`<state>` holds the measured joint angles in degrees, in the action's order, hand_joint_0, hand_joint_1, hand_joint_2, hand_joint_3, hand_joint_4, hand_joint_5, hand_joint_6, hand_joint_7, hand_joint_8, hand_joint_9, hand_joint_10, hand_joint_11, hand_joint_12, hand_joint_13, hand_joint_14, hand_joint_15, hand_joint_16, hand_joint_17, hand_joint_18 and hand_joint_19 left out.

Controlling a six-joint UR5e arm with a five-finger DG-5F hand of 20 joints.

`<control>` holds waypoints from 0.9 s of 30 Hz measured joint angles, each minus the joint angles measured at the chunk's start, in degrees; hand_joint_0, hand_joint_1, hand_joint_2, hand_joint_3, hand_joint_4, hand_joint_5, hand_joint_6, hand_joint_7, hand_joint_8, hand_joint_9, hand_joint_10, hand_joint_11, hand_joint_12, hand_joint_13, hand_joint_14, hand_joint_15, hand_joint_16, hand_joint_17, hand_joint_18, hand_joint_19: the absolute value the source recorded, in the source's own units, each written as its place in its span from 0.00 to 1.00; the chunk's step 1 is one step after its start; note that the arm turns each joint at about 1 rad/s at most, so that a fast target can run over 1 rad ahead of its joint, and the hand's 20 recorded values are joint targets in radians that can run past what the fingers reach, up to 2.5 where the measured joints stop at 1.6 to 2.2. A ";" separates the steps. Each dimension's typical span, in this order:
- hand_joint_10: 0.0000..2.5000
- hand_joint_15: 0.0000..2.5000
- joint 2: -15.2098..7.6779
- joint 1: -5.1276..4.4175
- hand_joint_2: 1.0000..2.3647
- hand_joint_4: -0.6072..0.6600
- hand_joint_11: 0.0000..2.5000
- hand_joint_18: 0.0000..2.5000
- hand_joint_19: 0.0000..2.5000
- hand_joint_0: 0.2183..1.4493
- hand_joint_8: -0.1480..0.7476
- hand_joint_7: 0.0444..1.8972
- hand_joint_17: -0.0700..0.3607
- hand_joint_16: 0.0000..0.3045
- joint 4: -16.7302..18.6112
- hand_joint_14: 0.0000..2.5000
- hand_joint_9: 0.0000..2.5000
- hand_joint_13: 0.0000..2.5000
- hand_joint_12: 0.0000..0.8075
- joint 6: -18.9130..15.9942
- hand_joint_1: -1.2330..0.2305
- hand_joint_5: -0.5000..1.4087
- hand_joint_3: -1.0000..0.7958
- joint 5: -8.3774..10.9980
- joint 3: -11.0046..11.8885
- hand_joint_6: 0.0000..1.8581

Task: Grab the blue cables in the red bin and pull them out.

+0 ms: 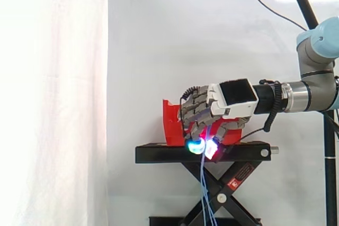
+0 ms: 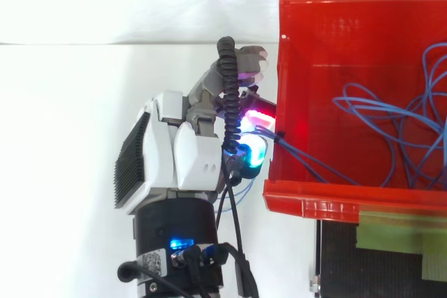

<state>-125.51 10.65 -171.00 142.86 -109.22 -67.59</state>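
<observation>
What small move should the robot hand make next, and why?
Probably pull the robot hand away from the red bin without loosening its grip. Its fingers are curled on the blue cables just outside the rim, strands hang below, but loops lie inside the bin.

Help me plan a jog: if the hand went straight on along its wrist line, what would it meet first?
Probably nothing near: the hand, fingers curled on the blue cables, runs alongside the red bin, not into it. Only the white curtain lies ahead; depth is unclear.

Side level, far; top-down, close; share red bin [image 2: 328, 26]
</observation>
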 measured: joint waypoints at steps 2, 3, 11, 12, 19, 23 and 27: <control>0.01 0.21 0.00 -0.07 0.00 0.55 0.26 0.26 0.29 0.57 0.45 0.30 0.39 0.14 -0.04 0.01 0.34 0.27 0.43 0.00 0.33 0.68 0.00 0.03 0.00 0.52; 0.01 0.21 0.00 -0.12 0.00 0.55 0.26 0.26 0.29 0.57 0.46 0.30 0.39 0.14 -0.06 0.01 0.34 0.27 0.43 0.00 0.33 0.68 0.00 0.03 0.00 0.52; 0.01 0.21 0.00 -0.97 0.00 0.55 0.25 0.26 0.29 0.58 0.46 0.30 0.39 0.14 -1.20 0.01 0.34 0.27 0.43 -0.57 0.33 0.69 0.00 0.09 0.00 0.52; 0.01 0.21 0.00 -1.13 0.00 0.55 0.26 0.26 0.29 0.58 0.46 0.30 0.39 0.14 -1.54 0.01 0.34 0.27 0.43 -0.84 0.33 0.69 0.00 0.10 0.01 0.52; 0.01 0.21 0.00 -2.97 0.00 0.55 0.25 0.26 0.29 0.58 0.45 0.29 0.39 0.14 -2.96 0.01 0.34 0.27 0.43 -7.05 0.33 0.69 0.00 0.26 0.67 0.52; 0.01 0.22 0.00 -4.20 0.00 0.55 0.25 0.26 0.29 0.58 0.45 0.29 0.39 0.14 -3.35 0.01 0.34 0.27 0.43 -13.11 0.33 0.69 0.00 0.29 1.64 0.52; 0.01 0.22 0.00 -5.26 0.00 0.55 0.25 0.26 0.29 0.58 0.46 0.30 0.39 0.14 -3.58 0.01 0.34 0.27 0.43 -18.96 0.33 0.69 0.00 0.19 3.10 0.51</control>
<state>-125.51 5.40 -174.58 123.90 -109.03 -64.49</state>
